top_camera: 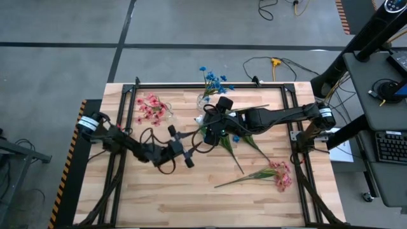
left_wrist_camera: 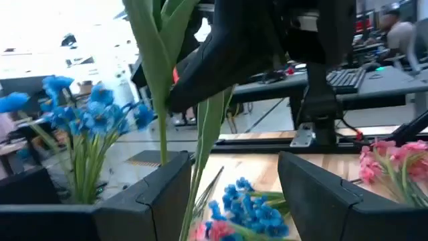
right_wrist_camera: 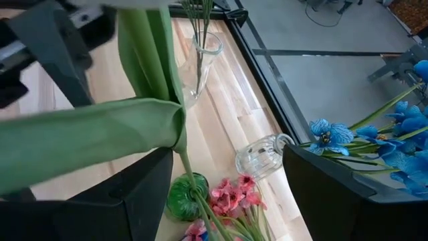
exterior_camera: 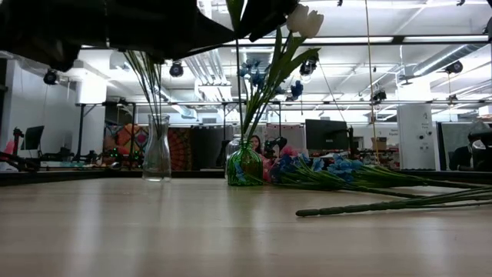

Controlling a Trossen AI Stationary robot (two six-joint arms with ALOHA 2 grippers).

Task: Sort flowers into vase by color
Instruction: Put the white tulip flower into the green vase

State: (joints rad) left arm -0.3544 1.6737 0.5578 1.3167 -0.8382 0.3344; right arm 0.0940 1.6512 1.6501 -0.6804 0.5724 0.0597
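A white flower (exterior_camera: 306,19) with broad green leaves stands with its stem (right_wrist_camera: 179,144) in a green-bottomed vase (exterior_camera: 244,165). My right gripper (right_wrist_camera: 227,194) hovers open over this vase (top_camera: 208,135), and the stem rises between its fingers, close to one of them. A clear vase (exterior_camera: 157,154) holds pink flowers (top_camera: 151,108). Another clear vase (right_wrist_camera: 261,157) holds blue flowers (top_camera: 213,81). My left gripper (top_camera: 187,158) is open, high on the near-left side of the green vase, and faces the stem (left_wrist_camera: 162,114). My right gripper has the white flower's stem (right_wrist_camera: 180,157) running up right beside the inner side of one finger (right_wrist_camera: 144,194). I cannot tell whether the two touch. The fingers stand wide apart and point down over the green vase.
Loose sprigs lie on the table right of the vases: a pink one (top_camera: 280,175) toward the near right, blue ones (exterior_camera: 330,165) and long green stems (exterior_camera: 384,204). A black frame (top_camera: 191,86) runs round the table. Bare wood (top_camera: 159,197) lies along the near side.
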